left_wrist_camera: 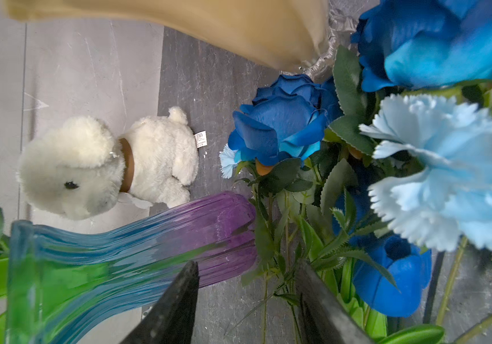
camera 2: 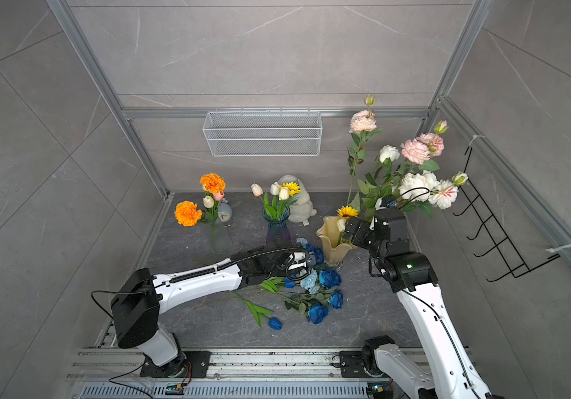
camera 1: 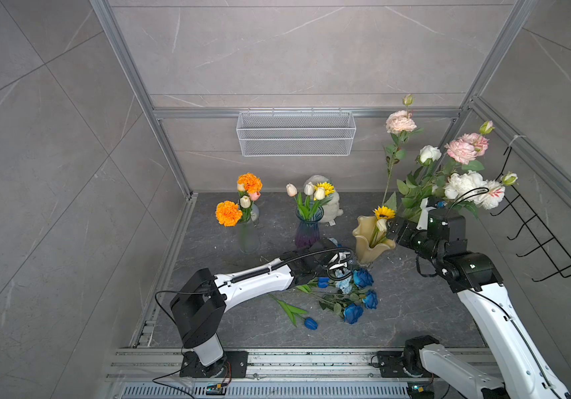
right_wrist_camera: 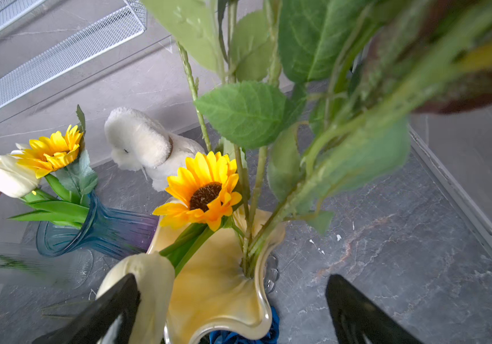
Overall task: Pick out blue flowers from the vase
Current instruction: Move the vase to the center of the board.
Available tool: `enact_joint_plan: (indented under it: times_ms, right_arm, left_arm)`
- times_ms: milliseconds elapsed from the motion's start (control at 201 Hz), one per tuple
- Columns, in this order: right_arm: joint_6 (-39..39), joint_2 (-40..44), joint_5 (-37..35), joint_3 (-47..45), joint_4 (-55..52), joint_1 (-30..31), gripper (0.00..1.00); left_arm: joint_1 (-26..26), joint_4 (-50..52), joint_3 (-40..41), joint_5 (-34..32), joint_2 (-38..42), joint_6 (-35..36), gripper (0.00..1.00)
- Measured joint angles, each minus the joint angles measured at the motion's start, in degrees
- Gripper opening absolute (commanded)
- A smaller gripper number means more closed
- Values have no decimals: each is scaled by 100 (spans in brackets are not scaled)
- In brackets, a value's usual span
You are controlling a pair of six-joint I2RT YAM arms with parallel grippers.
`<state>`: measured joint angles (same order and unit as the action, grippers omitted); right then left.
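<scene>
Deep blue and pale blue, heaped on the grey stone counter (camera 1: pixel 415 304) at lower centre of both top views: the blue flowers (camera 1: pixel 348 293) (camera 2: pixel 317 293). Lie flat, outside every vase, right by the foot of the amber vase (camera 1: pixel 370 248). Down and left of the heap, well apart, lies one blue tulip (camera 1: pixel 310 323).

Over the heap's upper edge hangs the left pincer (camera 1: pixel 341 260). Seen from its wrist (left_wrist_camera: pixel 247 268), stands partly parted, thin green stems in the gap, nothing clamped.

At the amber vase's right rim sits the right pincer (camera 1: pixel 394 229). Seen from its wrist (right_wrist_camera: pixel 233 278), stands spread wide and holds nothing, with a sunflower (right_wrist_camera: pixel 203 193) just ahead.
</scene>
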<state>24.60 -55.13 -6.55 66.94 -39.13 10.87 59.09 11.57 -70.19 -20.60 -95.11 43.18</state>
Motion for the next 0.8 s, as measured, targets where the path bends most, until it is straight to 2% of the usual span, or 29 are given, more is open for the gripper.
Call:
enact_joint_plan:
  times_ms: [279,533,802]
  right_arm:
    - [-24,529,125,-398,149,0,100]
    - [-70,855,140,-640,258,0,100]
    - [-177,1425,44,-1080,326,0,100]
  left_arm:
    - [-26,4,-9,61,229,-210,62]
    - [-85,98,-11,278,326,-439,74]
    - [-293,199,-11,474,645,-817,92]
